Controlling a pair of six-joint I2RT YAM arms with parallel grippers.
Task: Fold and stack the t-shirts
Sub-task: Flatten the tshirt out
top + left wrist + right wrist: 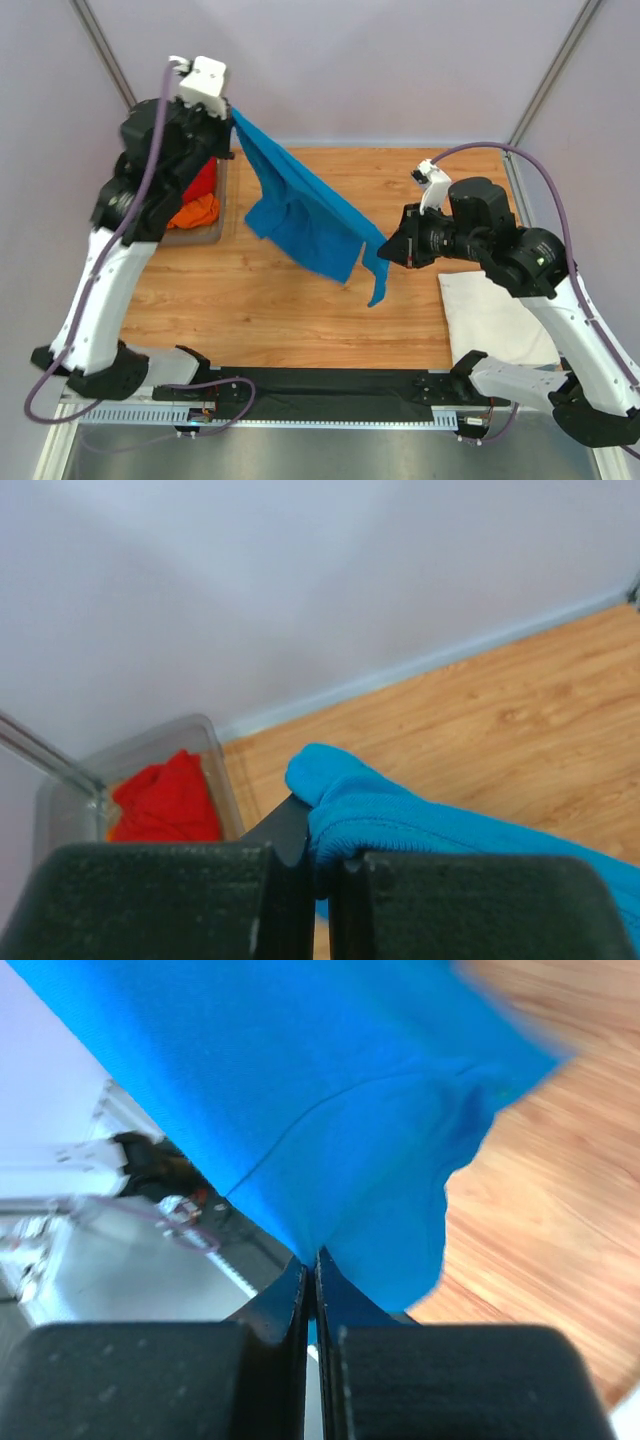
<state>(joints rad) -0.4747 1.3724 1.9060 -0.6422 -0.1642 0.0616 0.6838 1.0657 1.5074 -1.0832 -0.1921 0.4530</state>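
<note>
So the blue shirt (pixel 300 205) was up in the air over the table (pixel 300 300), stretched between both arms. The left gripper (pixel 232 115) was clamped on one end, high at the back left. The right gripper (pixel 385 247) was pinched tight on the other end, lower down. A white shirt (pixel 495 318) lay flat on the table's right side. A red shirt (pixel 205 180) and an orange shirt (pixel 195 212) sat in the tub (pixel 215 232) on the left.
</note>
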